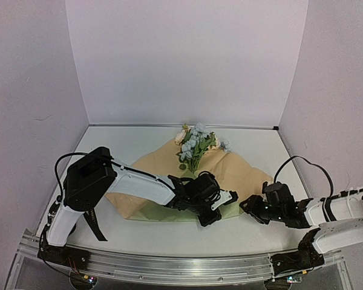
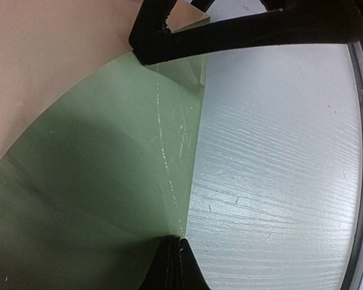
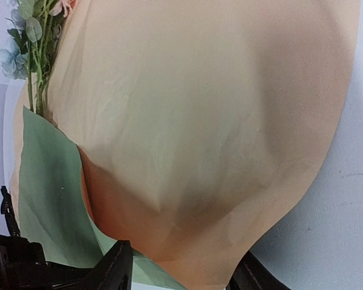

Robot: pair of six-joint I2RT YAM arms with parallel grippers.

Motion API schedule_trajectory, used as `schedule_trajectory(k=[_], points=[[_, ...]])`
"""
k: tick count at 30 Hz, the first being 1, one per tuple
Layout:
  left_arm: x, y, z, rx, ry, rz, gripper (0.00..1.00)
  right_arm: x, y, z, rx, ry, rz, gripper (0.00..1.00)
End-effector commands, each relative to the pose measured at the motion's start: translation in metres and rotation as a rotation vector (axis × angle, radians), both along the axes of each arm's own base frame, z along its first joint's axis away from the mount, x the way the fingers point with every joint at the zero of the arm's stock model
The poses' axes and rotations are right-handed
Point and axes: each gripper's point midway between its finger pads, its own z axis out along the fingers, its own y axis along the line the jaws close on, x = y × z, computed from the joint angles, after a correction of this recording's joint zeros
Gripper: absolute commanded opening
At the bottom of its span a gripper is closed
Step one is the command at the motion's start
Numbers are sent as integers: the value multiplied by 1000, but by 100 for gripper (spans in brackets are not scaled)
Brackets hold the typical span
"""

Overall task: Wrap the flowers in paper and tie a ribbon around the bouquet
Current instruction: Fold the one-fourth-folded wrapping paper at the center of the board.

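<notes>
Pinches the near edge of the paper (image 1: 163, 162) with the left gripper (image 1: 209, 216), clenched tight on the green face by the look of the left wrist view, right where green meets bare table (image 2: 278, 181). Hangs the right gripper (image 1: 245, 205) released at the paper's near right corner, fingers (image 3: 116, 266) well apart, with the tan flap bulging down between them and not clamped. Finds the flowers (image 1: 195, 145) on the far part of the sheet, blossoms away from the arms and stems running back toward the near edge, tilted slightly leftward. Sets the long axis roughly far-to-near, passing to the left of both grippers' fingers. Puts the stem ends nearer the left gripper than the right, with the raised tan flap lying between the right gripper and the stems. Calls, probably, for a fold across that axis, bringing one side of the sheet over the stems. Shows no cone closed yet and no tie made
</notes>
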Motion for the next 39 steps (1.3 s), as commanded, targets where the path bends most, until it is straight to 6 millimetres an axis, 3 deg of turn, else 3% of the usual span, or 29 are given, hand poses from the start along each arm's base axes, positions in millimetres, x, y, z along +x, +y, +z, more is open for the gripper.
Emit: schedule_trajectory(k=[1,8,17,22,27,33,39], points=[[-4,-9,1,-15,20,-17,1,-16,-25,-24,-84,45,-41,54],[-7,-9,-1,-13,30,-27,1,-16,-10,-20,-54,62,17,28],[-8,-10,-2,-10,45,-34,1,-18,-9,-16,-44,43,43,27],[-12,-12,0,-17,62,-46,1,-18,-9,-11,-39,13,56,11],[-13,-15,4,-23,74,-43,1,-19,-10,-8,-42,-4,65,3],[-12,-18,11,-42,97,-20,3,-31,-28,-5,-132,-8,89,2],[-12,-20,11,-45,118,-5,3,-52,-61,17,-331,-11,159,1]])
